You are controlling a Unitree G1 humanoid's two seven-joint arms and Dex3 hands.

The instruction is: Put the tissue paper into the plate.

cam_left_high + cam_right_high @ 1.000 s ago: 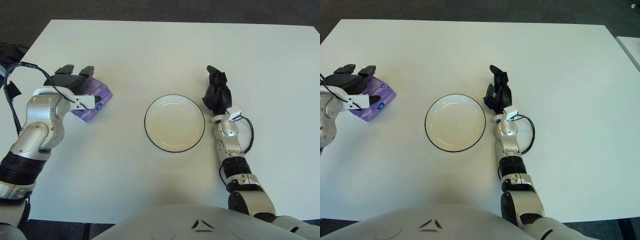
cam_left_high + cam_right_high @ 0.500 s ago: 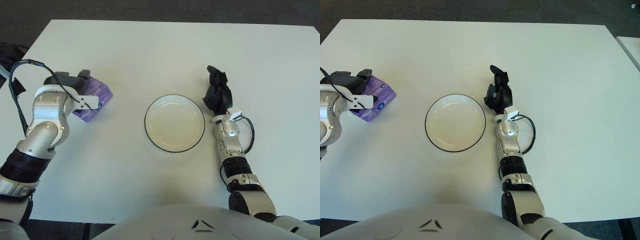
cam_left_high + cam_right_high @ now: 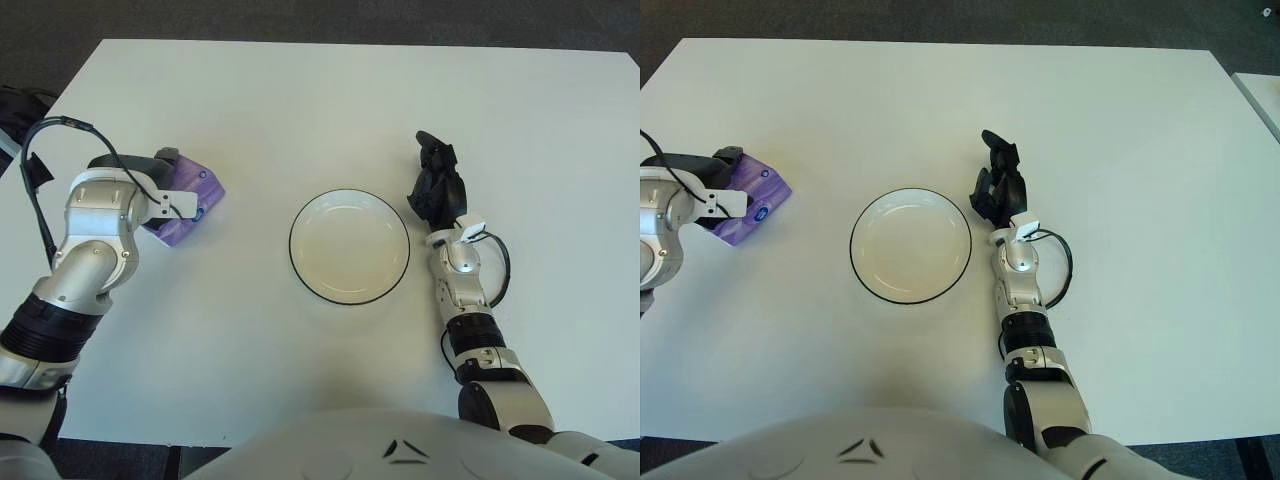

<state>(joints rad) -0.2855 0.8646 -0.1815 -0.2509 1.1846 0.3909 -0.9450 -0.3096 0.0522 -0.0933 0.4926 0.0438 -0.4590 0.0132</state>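
- White surface [image 3: 300, 110]: one plate [image 3: 349, 246], one purple tissue pack [image 3: 190, 196].
- Left hand [image 3: 140, 172] over the pack; grip can't be told.
- Right hand [image 3: 436, 185] beside plate's right rim, fingers curled, holding nothing.

table [image 3: 330, 90]: carries everything; its far edge runs along the top of both views.
plate [image 3: 349, 246]: on the table, about midway between the left and right edges, nearer the near edge than the far one.
tissue pack [image 3: 190, 198]: on the table left of the plate, well apart from it, near the left edge.
left hand [image 3: 135, 172]: over the tissue pack's left end, touching it.
right hand [image 3: 436, 187]: just right of the plate.
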